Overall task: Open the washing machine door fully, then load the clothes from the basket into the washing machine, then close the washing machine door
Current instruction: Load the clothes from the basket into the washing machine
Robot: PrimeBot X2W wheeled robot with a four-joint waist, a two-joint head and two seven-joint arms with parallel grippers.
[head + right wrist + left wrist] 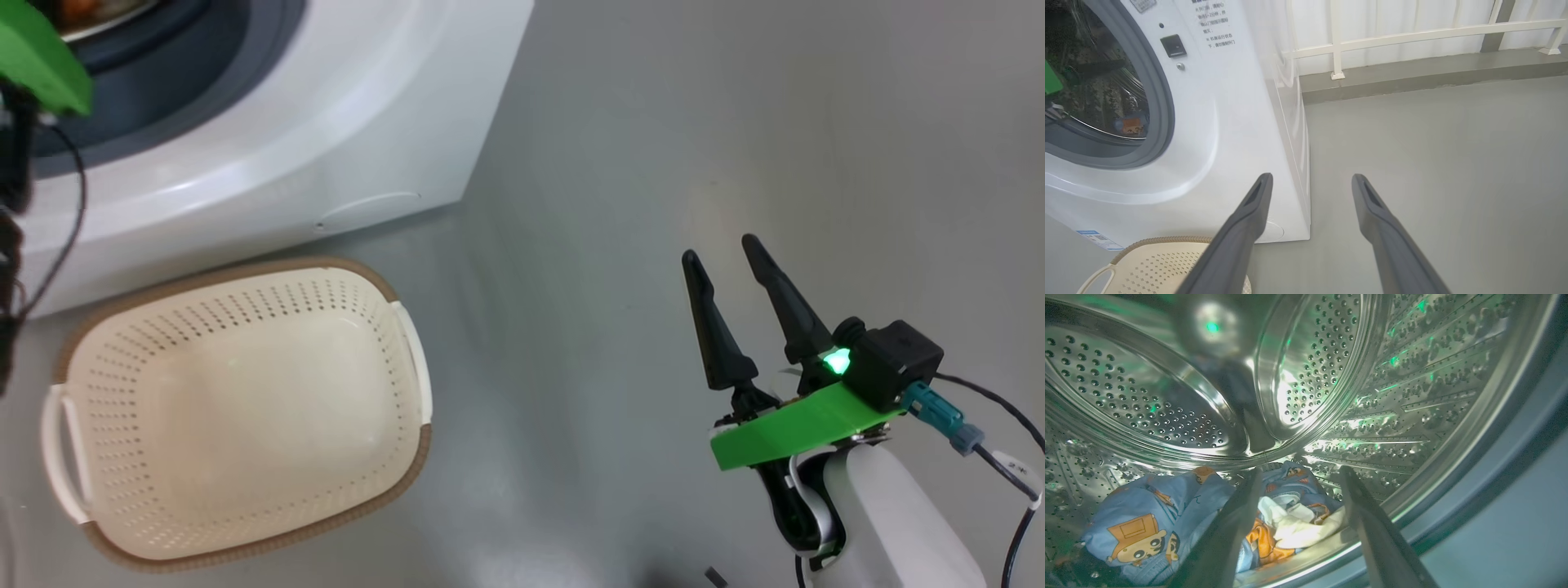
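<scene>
Nearest you are the two dark fingers of the left gripper (1300, 470), spread wide with nothing between them, reaching past the lip of the washer (1229, 122) into the drum (1147, 396). Just beyond and below their tips lie the clothes (1147, 522): blue bear-print fabric heaped on the drum's floor, with a cream cloth (1294, 528) on top, close to the opening's edge. You cannot tell from here whether the fingertips touch the heap.

Expect these to handle as light, limp and in no way fragile. They fold and trail rather than hold a shape, so a pinch on one fold likely lifts only part of a garment, and a loose end can drape over the gasket (1163, 102). If you need to push them deeper, take a bunched ridge of the blue fabric, not a flat stretch. Gather the cream cloth too; it sits closest to the lip and looks likeliest to get caught when the door shuts.

The basket (245, 269) stands on the floor (612, 163) just in front of the washer, its inside bare. Loading looks done, and the door is what remains. The right gripper (720, 249) hangs over the floor, well to the right of the basket, fingers apart and holding nothing.
</scene>
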